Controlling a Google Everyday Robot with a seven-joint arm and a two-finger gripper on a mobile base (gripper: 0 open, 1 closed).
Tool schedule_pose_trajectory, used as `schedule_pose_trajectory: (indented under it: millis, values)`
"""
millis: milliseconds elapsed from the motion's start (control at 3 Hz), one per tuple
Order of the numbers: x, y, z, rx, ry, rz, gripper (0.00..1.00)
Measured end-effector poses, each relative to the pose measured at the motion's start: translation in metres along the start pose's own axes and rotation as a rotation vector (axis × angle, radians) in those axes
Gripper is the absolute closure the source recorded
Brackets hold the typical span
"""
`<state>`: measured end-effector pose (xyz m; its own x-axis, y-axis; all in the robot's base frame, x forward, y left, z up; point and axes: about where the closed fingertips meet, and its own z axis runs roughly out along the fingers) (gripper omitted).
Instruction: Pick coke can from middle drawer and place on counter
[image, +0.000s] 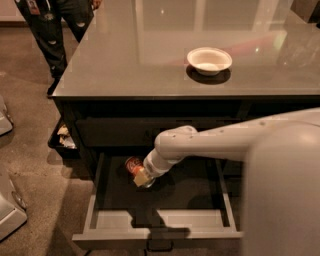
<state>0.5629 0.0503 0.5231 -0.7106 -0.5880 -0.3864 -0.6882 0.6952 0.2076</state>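
The gripper (141, 178) is rising from the middle drawer (105, 220) at the centre of the frame, masking part of the coke can (133, 164), whose lettering is too blurred to read. The robot's arm (280, 190) fills the lower right, hiding that side of the cabinet (110, 131). The tabletop (130, 60) runs off the top and right edges. A bystander (50, 35), upper left, is cut off above the hips.

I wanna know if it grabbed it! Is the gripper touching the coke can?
Yes. The camera view shows the gripper closed on the coke can, rising from the middle drawer, no gap visible.
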Motion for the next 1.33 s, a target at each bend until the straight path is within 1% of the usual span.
schedule_pose_trajectory:
  millis: [333, 667, 1000, 1333]
  values:
    - [0.009, 0.013, -0.085, 0.003, -0.014, -0.153, 1.0]
    - [0.003, 0.01, -0.169, 0.06, -0.065, -0.287, 1.0]
    - [-0.033, 0.008, -0.232, 0.126, -0.122, -0.407, 1.0]
    - [-0.081, 0.01, -0.283, 0.175, -0.199, -0.472, 1.0]
